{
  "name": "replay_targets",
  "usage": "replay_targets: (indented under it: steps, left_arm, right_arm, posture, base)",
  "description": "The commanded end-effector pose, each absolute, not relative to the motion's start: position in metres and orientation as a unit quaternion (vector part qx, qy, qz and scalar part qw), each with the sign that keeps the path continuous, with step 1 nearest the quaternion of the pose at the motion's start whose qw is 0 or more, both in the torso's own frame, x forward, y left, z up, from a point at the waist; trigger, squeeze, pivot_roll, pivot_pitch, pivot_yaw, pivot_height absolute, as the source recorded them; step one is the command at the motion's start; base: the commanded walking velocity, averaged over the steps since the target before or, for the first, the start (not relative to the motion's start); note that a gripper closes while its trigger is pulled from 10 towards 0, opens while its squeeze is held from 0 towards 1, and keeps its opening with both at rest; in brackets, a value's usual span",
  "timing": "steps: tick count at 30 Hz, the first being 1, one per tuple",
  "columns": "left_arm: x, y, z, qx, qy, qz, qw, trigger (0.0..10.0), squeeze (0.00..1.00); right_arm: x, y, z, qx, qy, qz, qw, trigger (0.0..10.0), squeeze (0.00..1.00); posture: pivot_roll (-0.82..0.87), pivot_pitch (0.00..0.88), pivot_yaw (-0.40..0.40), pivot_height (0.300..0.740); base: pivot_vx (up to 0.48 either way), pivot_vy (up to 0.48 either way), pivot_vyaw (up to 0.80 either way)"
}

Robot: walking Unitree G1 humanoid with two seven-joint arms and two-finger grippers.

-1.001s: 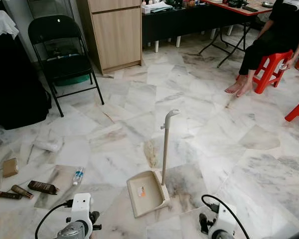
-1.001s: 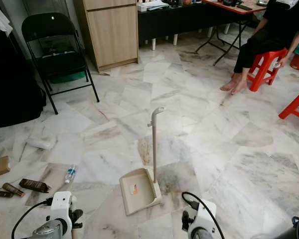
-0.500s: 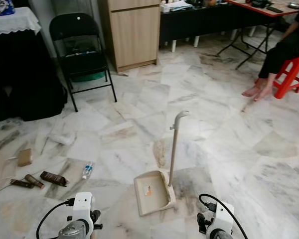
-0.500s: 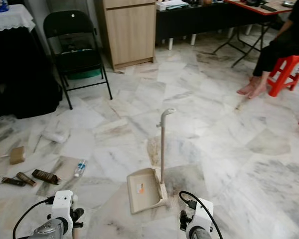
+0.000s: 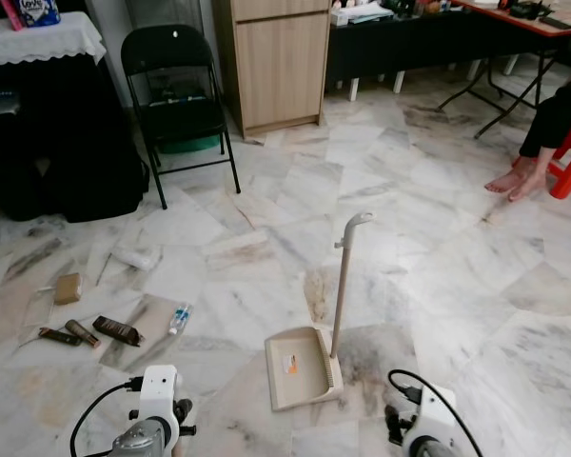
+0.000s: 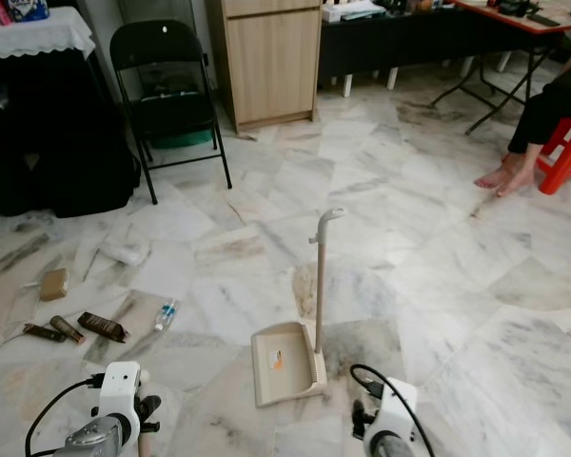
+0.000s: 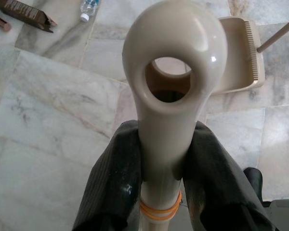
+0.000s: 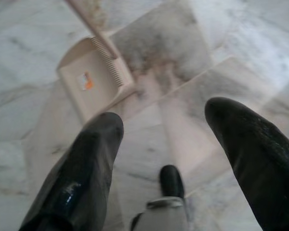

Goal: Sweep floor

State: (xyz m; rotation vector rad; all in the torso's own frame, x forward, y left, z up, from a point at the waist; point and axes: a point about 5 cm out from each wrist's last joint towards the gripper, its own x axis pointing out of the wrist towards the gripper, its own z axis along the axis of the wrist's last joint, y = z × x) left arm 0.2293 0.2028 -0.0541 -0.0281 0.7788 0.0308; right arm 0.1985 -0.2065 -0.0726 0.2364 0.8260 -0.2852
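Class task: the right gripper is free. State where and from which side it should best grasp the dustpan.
Probably the dustpan's upright handle, mid-shaft, approached from the right gripper's own side: the shaft is thin, vertical and unobstructed there, while the pan lies flat on the floor.

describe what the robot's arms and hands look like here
Each arm ends in a white and silver wrist block, the left and the right, each trailing a looping black cable. The left hand has two long black fingers with a ribbed, slightly scuffed surface. The right hand has the same glossy black, rounded fingers, set wide apart.
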Motion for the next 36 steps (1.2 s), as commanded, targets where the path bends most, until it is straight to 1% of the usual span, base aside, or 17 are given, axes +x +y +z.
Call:
replay_targets:
  steps: [1,7,12,14,15,19,23,36]
  left_arm:
    - [0.227,0.203,-0.056,-0.019,0.385,0.02,0.923,10.0,0.0]
    - [0.226,0.204,-0.056,-0.019,0.385,0.02,0.922,10.0,0.0]
    - [0.227,0.204,-0.056,-0.018,0.385,0.02,0.922,10.0,0.0]
    - [0.227,0.204,-0.056,-0.018,0.385,0.021,0.923,10.0,0.0]
    - [0.227,0.204,-0.056,-0.018,0.385,0.021,0.923,10.0,0.0]
    - [0.227,0.204,-0.056,-0.018,0.385,0.021,0.922,10.0,0.0]
    - [0.226,0.204,-0.056,-0.018,0.385,0.02,0.922,10.0,0.0]
    - [0.227,0.204,-0.056,-0.016,0.384,0.019,0.923,10.0,0.0]
  right_arm:
    - [0.201,-0.22,-0.068,0.117,0.385,-0.144,0.904,10.0,0.0]
    - [0.205,-0.223,-0.065,0.113,0.375,-0.141,0.909,10.0,0.0]
    - [0.195,-0.225,-0.07,0.113,0.383,-0.14,0.906,10.0,0.0]
    - [0.181,-0.223,-0.076,0.115,0.394,-0.142,0.901,10.0,0.0]
    - [0.181,-0.223,-0.076,0.115,0.394,-0.142,0.901,10.0,0.0]
    - [0.161,-0.22,-0.086,0.117,0.413,-0.143,0.892,10.0,0.0]
    - [0.149,-0.222,-0.091,0.117,0.426,-0.146,0.885,10.0,0.0]
    - [0.133,-0.237,-0.093,0.115,0.443,-0.156,0.875,10.0,0.0]
  posture:
    - [-0.13,0.0,0.0,0.74]
    - [-0.13,0.0,0.0,0.74]
    - [-0.13,0.0,0.002,0.74]
    - [-0.13,0.0,0.001,0.74]
    - [-0.13,0.0,0.001,0.74]
    - [-0.13,0.0,0.0,0.74]
    - [-0.13,0.0,0.0,0.74]
    - [-0.13,0.0,0.0,0.74]
  base:
    - [0.0,0.0,0.0]
    - [0.0,0.0,0.0]
    - [0.257,0.0,0.0]
    - [0.268,0.0,0.0]
    - [0.277,0.0,0.0]
    - [0.287,0.0,0.0]
    - [0.297,0.0,0.0]
    - [0.308,0.0,0.0]
